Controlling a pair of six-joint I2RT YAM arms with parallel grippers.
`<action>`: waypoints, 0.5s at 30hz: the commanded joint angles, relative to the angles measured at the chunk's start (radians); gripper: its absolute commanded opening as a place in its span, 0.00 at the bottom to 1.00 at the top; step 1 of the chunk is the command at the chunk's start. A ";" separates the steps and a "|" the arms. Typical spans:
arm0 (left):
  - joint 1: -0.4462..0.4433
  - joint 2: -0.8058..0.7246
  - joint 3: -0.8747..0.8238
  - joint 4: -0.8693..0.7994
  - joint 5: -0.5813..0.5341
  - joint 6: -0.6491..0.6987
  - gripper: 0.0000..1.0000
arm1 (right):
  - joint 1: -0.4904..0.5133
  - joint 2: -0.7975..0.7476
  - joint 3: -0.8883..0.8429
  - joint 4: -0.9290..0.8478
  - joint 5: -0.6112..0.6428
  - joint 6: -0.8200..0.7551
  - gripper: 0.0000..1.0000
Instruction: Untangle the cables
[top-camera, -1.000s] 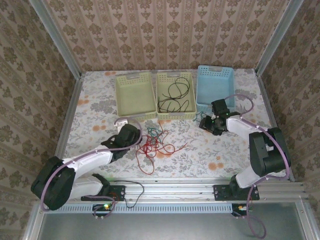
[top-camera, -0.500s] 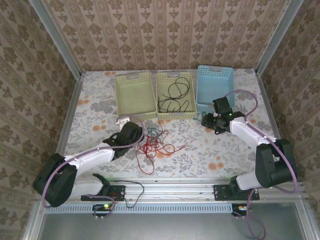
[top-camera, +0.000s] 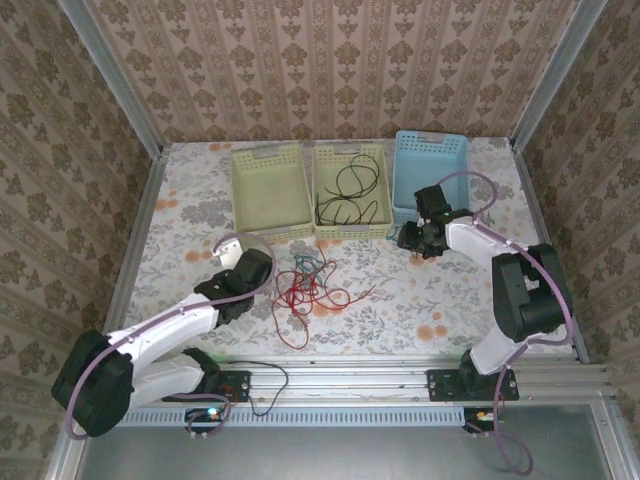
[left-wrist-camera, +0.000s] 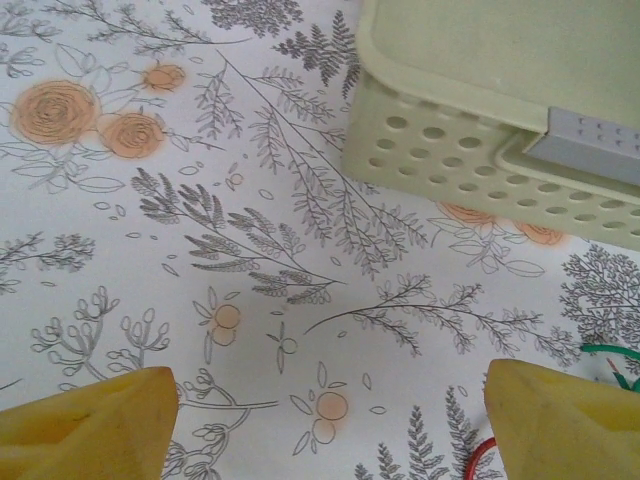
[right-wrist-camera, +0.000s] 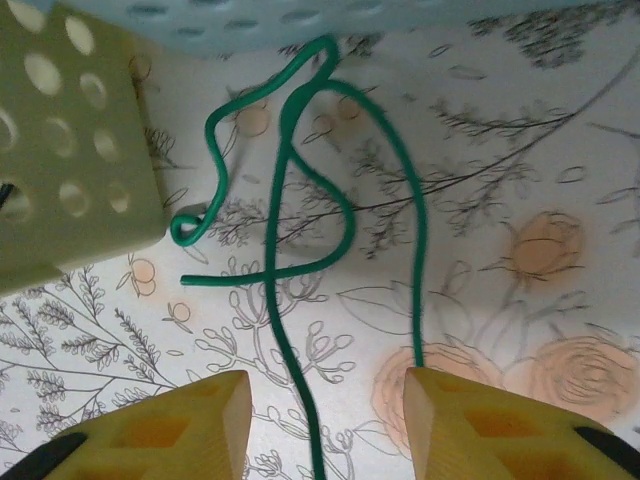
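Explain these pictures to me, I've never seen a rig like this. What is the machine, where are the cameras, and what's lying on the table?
These are two robot arms bolted at the near edge of a table with a flowered cloth. One picture looks down from above. The other two come from a small camera on each wrist, so the yellow shapes at the bottom are that arm's own fingers.

At the back stand an empty pale green perforated plastic basket, a second pale green basket with a thin black cable in it, and a light blue plastic basket. In the middle lies a tangle of thin red and green cables.

The left claw is wide open over bare cloth, holding nothing. The right claw is open too; a loose green cable runs between its fingers, not pinched.
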 joint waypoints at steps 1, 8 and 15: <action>-0.004 -0.011 0.012 -0.042 -0.029 -0.024 0.81 | 0.018 0.040 0.019 -0.001 -0.041 -0.010 0.37; -0.003 0.033 0.014 0.136 0.124 0.107 0.81 | 0.018 -0.022 -0.025 0.032 -0.100 0.015 0.00; -0.010 0.112 0.038 0.314 0.316 0.244 0.81 | 0.018 -0.175 -0.087 0.012 -0.249 0.033 0.00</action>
